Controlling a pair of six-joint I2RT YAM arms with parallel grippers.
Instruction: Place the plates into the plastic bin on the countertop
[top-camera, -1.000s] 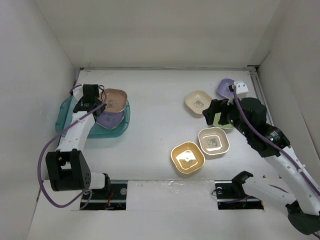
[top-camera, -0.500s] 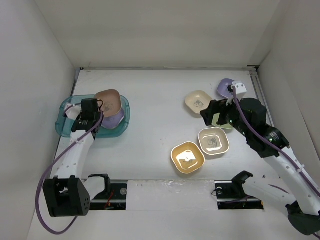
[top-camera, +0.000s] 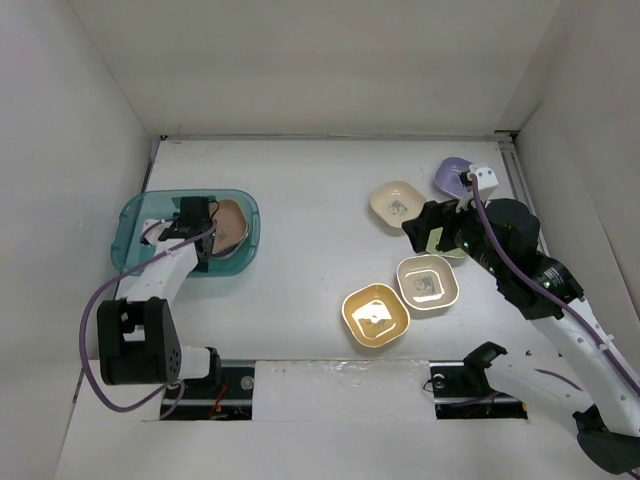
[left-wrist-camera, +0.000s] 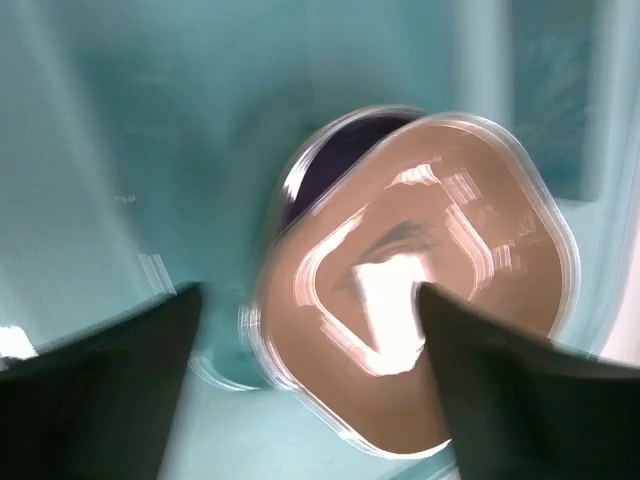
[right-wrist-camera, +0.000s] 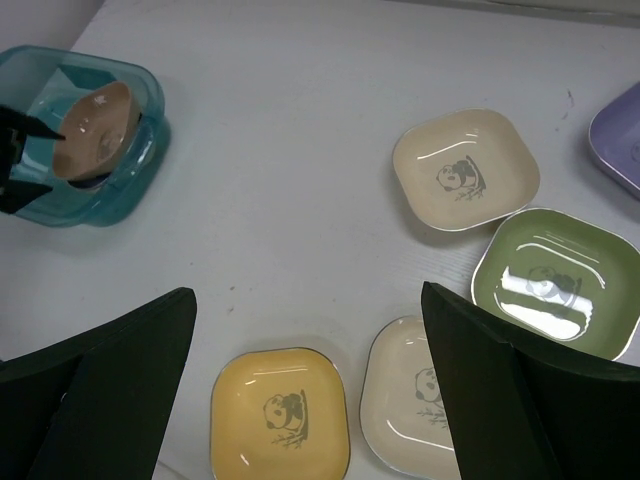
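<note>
The plastic bin (top-camera: 125, 238) sits at the left of the countertop (top-camera: 310, 210). A brown plate (top-camera: 233, 222) lies tilted inside it on a purple plate (left-wrist-camera: 335, 150). My left gripper (top-camera: 198, 236) hangs open just over them. In the blurred left wrist view the brown plate (left-wrist-camera: 420, 270) lies below my open left gripper (left-wrist-camera: 310, 385), which holds nothing. My right gripper (top-camera: 426, 228) is open above the right-hand plates: cream (top-camera: 397, 204), purple (top-camera: 453, 176), green (right-wrist-camera: 555, 280), beige (top-camera: 427, 282) and yellow (top-camera: 375, 315). The right gripper (right-wrist-camera: 310, 400) holds nothing.
White walls close the countertop on the left, back and right. The right-hand plates lie close together. The green plate is mostly hidden under my right arm in the top view. Both arm bases stand at the near edge.
My left gripper has opened and let go of the brown plate, which now rests in the bin on the purple plate. The left arm shifted over the bin. The right arm has barely moved.
</note>
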